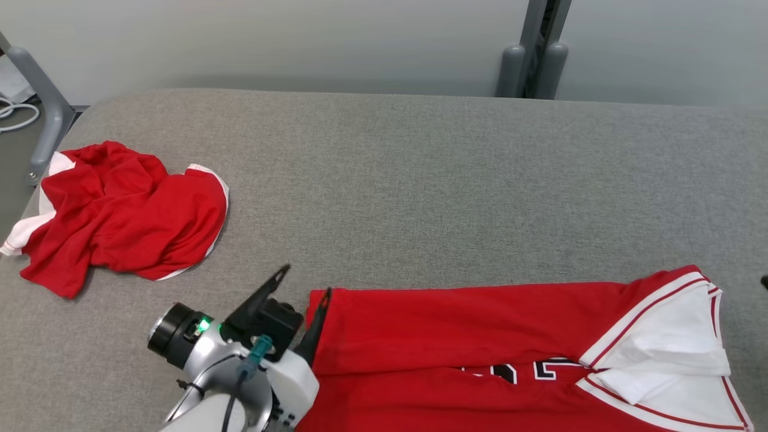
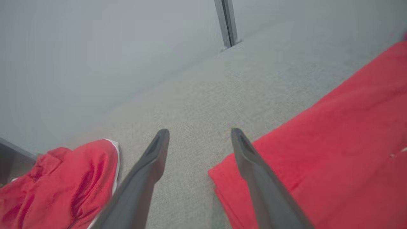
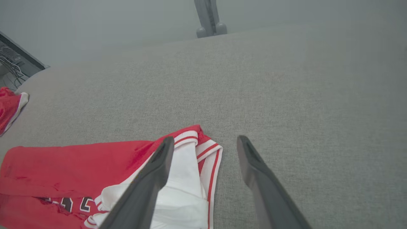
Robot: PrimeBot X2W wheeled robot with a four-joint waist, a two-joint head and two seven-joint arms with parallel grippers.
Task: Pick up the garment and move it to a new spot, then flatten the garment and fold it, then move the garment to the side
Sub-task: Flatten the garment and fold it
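Observation:
The garment (image 1: 450,330) is a red jersey with white trim and dark lettering. It lies folded into a long band along the near edge of the grey padded table (image 1: 420,180). My left gripper (image 1: 307,280) is open at the band's left end, and its right finger lies over the red corner (image 2: 334,143). In the left wrist view this gripper (image 2: 200,131) has bare table between its fingers. My right gripper (image 3: 206,139) is open at the collar end (image 3: 190,171). Its left finger is over the white trim and its right finger is over bare table. Neither gripper holds anything.
A second red and white garment (image 1: 120,210) lies crumpled at the table's far left, near a grey rail (image 1: 48,114). Two grey posts (image 1: 534,60) stand behind the far edge against a pale wall. Cables lie on the floor at the far left.

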